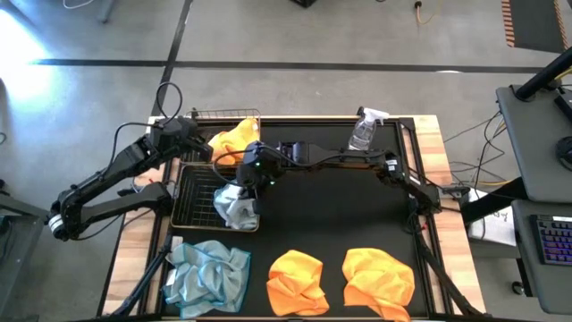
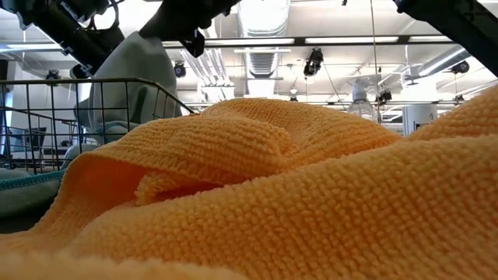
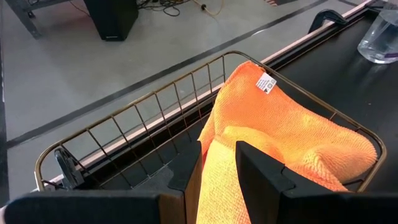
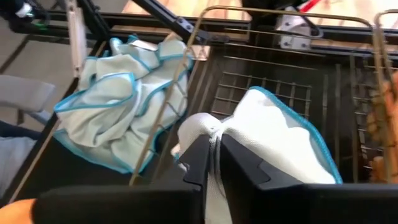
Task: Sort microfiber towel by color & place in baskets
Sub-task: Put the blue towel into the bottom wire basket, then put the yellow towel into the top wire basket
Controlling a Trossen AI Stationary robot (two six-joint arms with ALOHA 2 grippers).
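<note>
- The right hand (image 4: 214, 158) hangs over the near basket (image 1: 192, 210), its fingers pinching a pale blue-grey towel (image 4: 280, 143) whose lower part rests inside that basket
- The left hand (image 3: 217, 168) sits above the far basket (image 3: 124, 130), just behind the near basket; its fingers stand slightly apart around a fold of the orange towel (image 3: 280, 134) lying in it
- A second pale blue-grey towel (image 1: 208, 273) lies crumpled on the dark surface (image 1: 349, 210) just in front of the near basket
- Two more orange towels (image 1: 297, 282) (image 1: 378, 279) lie farther along that front edge, well apart from the near basket
- A clear spray bottle (image 1: 365, 131) stands to the right of the far basket, well away from the near basket
</note>
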